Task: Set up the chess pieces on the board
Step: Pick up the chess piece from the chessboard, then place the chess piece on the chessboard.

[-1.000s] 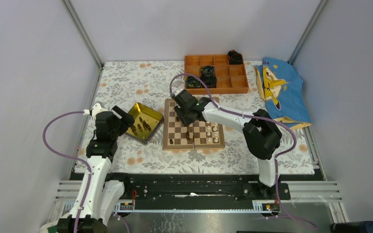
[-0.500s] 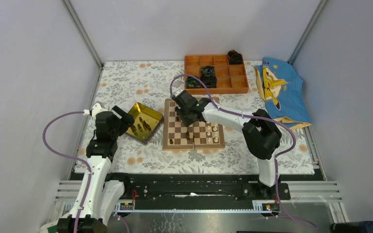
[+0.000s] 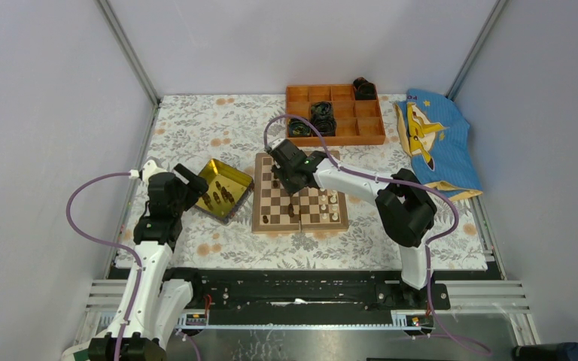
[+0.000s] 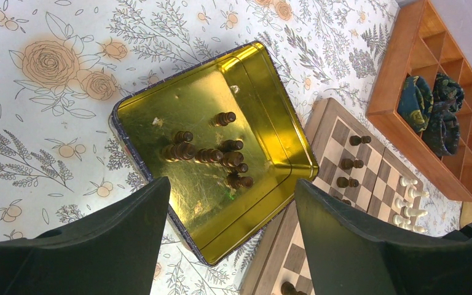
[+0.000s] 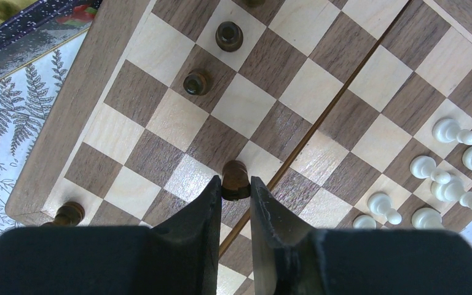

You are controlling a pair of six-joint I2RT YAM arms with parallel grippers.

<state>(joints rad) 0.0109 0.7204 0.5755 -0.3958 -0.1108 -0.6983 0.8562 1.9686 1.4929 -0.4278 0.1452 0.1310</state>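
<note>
The chessboard (image 3: 259,203) lies mid-table. My right gripper (image 3: 278,177) hovers over its far-left part, shut on a dark brown piece (image 5: 235,178) held just above a square by the centre seam. Other dark pieces (image 5: 195,83) stand on the board (image 5: 252,104) near the left edge, and cream pieces (image 5: 448,172) cluster at the right. My left gripper (image 4: 230,187) is open and empty above the near corner of the gold tray (image 4: 270,123), which holds several dark pieces (image 4: 212,153) standing upright. In the top view it (image 3: 190,185) is beside the tray (image 3: 229,169).
An orange compartmented box (image 3: 335,131) with black coiled rolls (image 3: 321,114) stands behind the board. A blue cloth (image 3: 436,143) lies at the far right. A floral cloth covers the table. The tray touches the board's left edge.
My right gripper has closed on the dark piece. The left arm has not moved.
</note>
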